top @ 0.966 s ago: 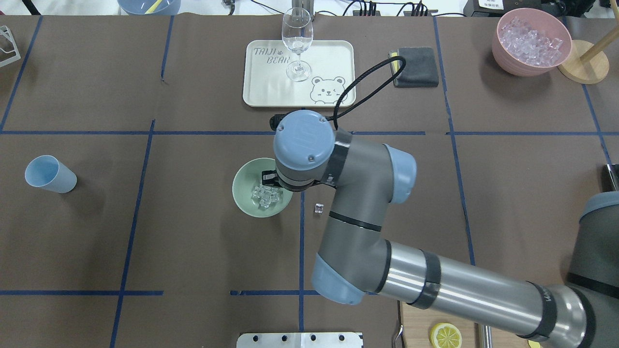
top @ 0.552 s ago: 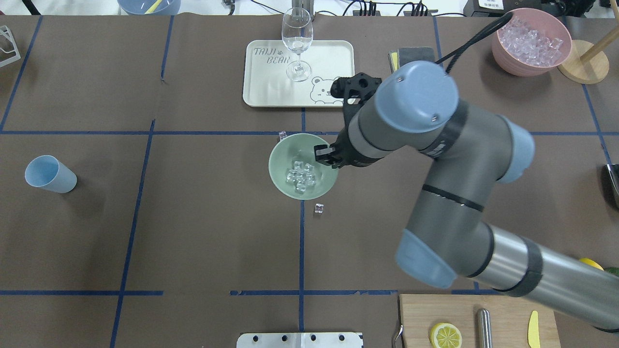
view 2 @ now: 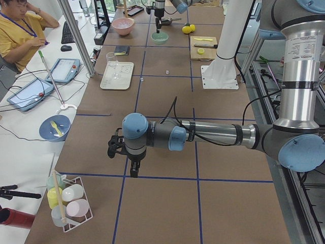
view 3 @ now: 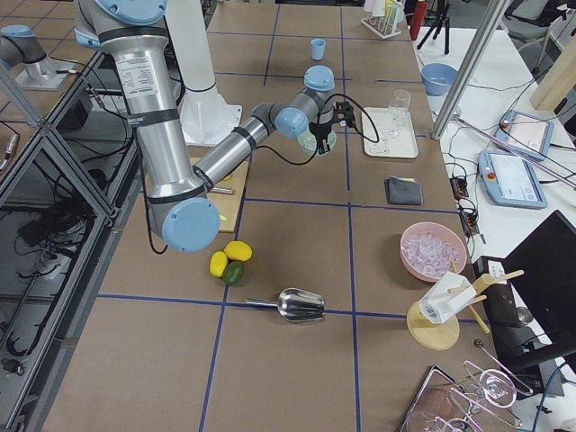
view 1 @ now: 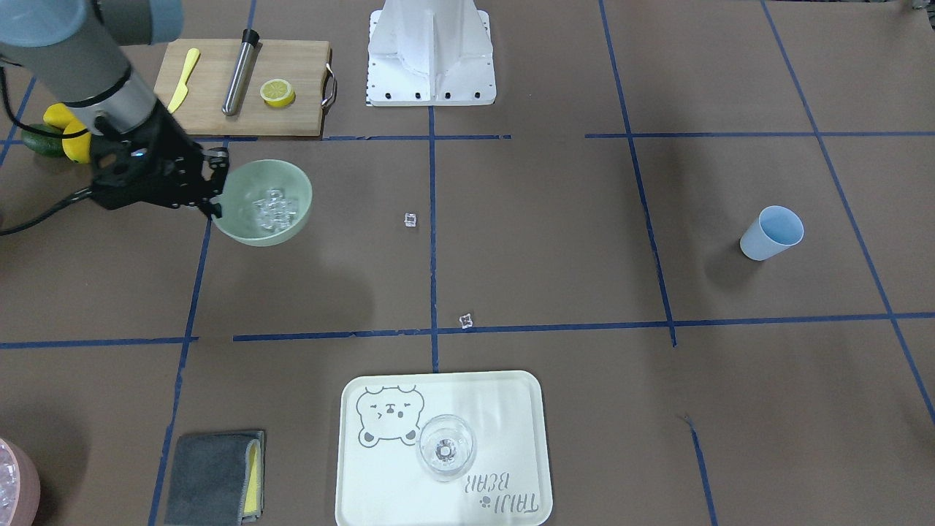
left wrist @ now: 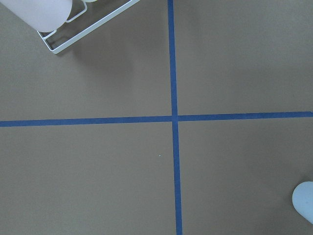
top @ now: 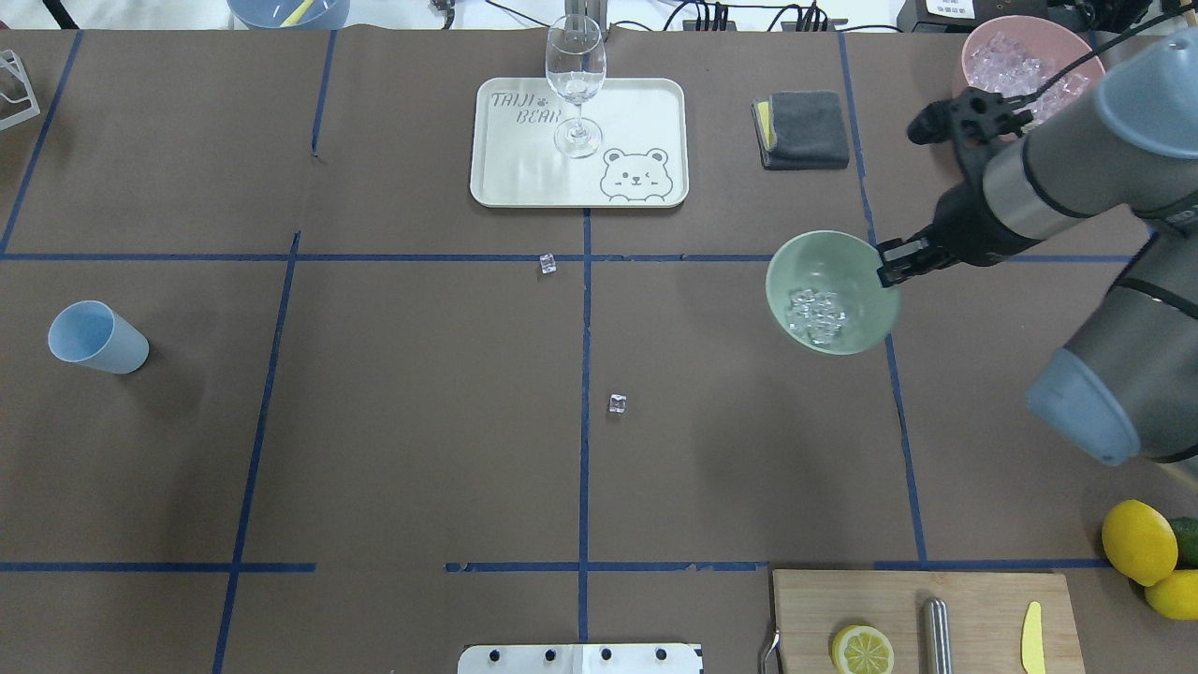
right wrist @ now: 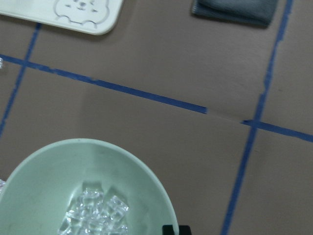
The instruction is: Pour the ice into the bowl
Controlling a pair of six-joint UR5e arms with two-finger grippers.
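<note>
Bowl (top: 824, 262) of ice (top: 814, 315), seemingly lifted, gripped at rim by right hand (top: 885, 268).

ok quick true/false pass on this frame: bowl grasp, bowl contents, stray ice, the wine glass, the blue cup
1. The right end effector grips the bowl by its rim. True.
2. The bowl is empty. False: ice lies in it.
3. Two loose cubes lie on the table outside the bowl. True.
4. The wine glass lies toppled on the tray. False: it stands upright on the tray.
5. An arm holds the blue cup. False: the cup sits alone on the table, with no arm near it.
</note>
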